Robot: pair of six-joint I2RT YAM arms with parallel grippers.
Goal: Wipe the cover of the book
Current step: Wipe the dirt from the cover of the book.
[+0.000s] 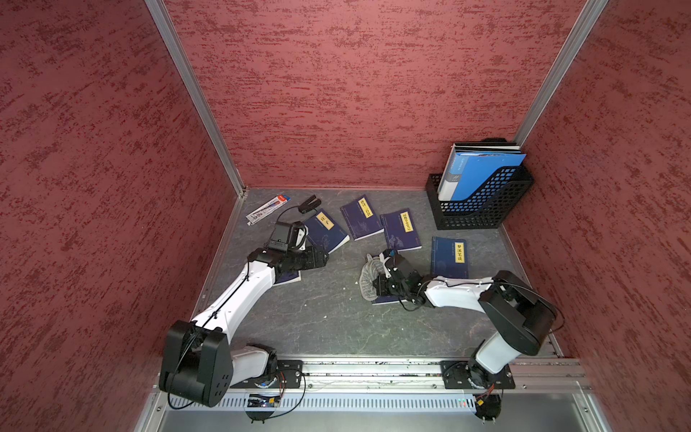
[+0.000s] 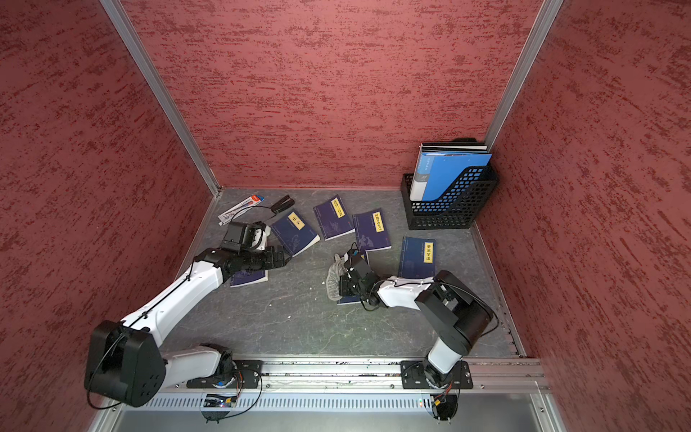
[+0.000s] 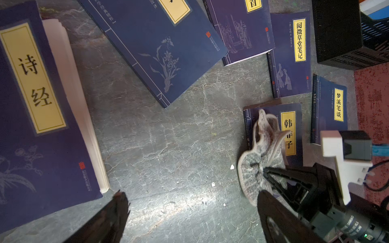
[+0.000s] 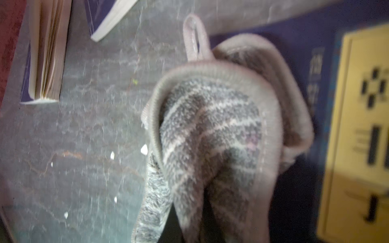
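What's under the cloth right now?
A dark blue book with a yellow title label, and bare table on one side. The cover part beneath the cloth is hidden.

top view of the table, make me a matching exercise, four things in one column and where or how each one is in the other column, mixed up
Things
1. grey striped cloth
2. black mesh file rack
3. white and red flat packet
4. left tool

Places or states
a. open, holding nothing
b. in the back right corner, with blue folders standing in it
c. pinched in the shut right tool, lying partly on a dark blue book
d. lying flat near the back left corner

Pairs: 1-c, 2-b, 3-d, 4-a
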